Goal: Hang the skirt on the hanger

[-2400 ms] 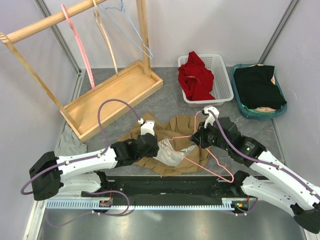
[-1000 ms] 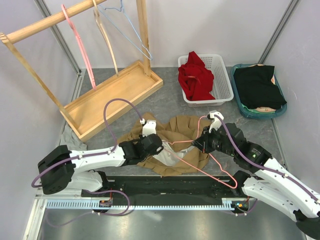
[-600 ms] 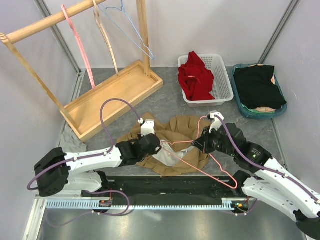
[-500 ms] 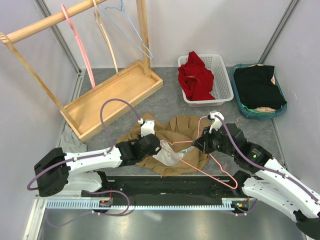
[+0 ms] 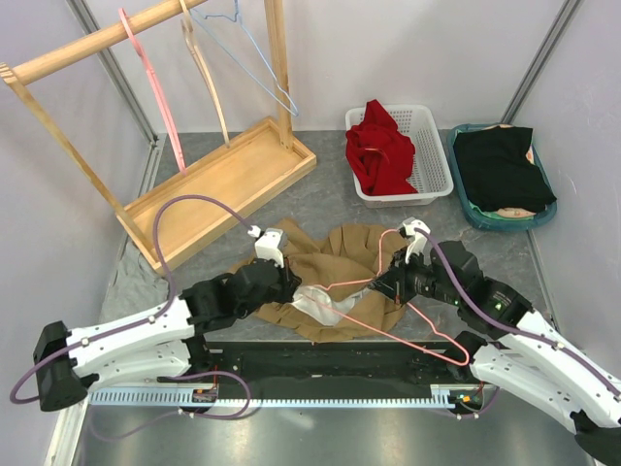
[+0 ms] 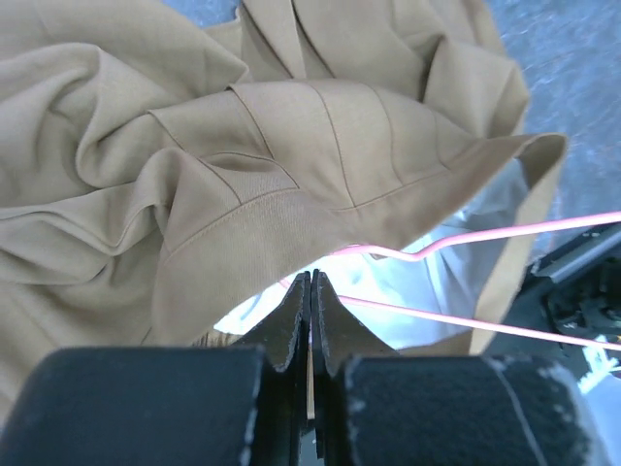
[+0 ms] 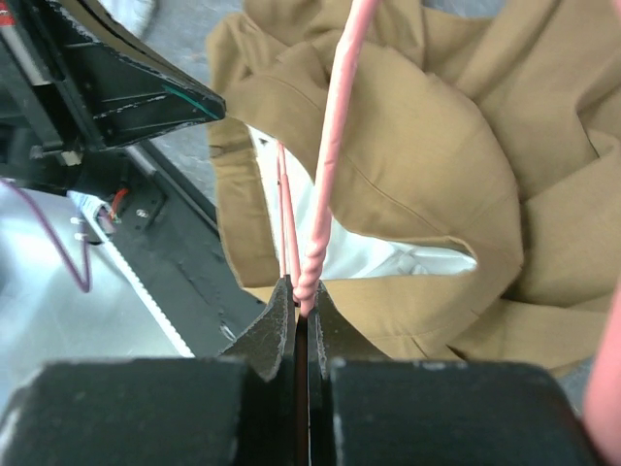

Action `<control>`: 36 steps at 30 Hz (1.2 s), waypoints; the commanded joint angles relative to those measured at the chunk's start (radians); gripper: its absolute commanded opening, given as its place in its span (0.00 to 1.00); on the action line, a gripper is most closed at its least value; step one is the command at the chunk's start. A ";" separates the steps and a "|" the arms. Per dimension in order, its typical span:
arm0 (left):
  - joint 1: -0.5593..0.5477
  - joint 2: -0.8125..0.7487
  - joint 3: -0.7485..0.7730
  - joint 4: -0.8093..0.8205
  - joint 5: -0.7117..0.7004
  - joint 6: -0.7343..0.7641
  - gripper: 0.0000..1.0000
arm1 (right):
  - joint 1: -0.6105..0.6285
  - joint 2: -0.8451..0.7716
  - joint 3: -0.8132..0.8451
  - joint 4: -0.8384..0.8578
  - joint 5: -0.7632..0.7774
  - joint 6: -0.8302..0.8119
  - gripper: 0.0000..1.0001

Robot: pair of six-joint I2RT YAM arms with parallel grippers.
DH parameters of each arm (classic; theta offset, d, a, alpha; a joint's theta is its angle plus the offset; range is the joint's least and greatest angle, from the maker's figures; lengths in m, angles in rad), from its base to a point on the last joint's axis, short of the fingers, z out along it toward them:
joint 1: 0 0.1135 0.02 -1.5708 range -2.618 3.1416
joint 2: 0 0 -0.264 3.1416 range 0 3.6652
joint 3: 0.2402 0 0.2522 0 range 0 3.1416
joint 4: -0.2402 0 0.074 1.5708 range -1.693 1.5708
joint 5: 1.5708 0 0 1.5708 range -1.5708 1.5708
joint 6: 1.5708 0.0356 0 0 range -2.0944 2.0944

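Skirt (image 5: 340, 254) midway along the table's (image 5: 320, 199) near edge.
A hanger (image 7: 336, 146) lay across it; the rack (image 5: 223, 180) stood at the far left corner, basket (image 5: 434, 163) and tub (image 5: 509, 222) far right.

Grey table (image 5: 320, 199), tan skirt (image 5: 347, 243), wooden rack (image 5: 225, 184), white basket (image 5: 433, 155), teal bin (image 5: 470, 206)

Left tool (image 6: 310, 282) closed, right tool (image 7: 299, 291) clamped, arms extended

The left end effector (image 6: 310, 282) and right end effector (image 7: 301, 293) are black, their arms (image 5: 136, 335) white, cables (image 5: 194, 199) purple.
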 commanded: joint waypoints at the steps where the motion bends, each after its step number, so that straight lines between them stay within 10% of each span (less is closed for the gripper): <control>1: -0.004 -0.075 0.003 -0.043 -0.015 0.015 0.02 | 0.000 -0.054 0.004 0.105 -0.045 -0.011 0.00; 8: -0.004 -0.037 -0.003 -0.052 0.066 0.032 0.03 | 0.000 -0.029 0.012 0.101 -0.009 -0.011 0.00; 20: -0.007 0.190 -0.037 0.023 0.131 -0.001 0.38 | 0.000 -0.037 -0.003 0.007 0.097 0.017 0.00; 36: -0.053 0.283 -0.037 0.135 -0.021 0.031 0.41 | 0.000 -0.063 -0.036 -0.011 0.097 0.035 0.00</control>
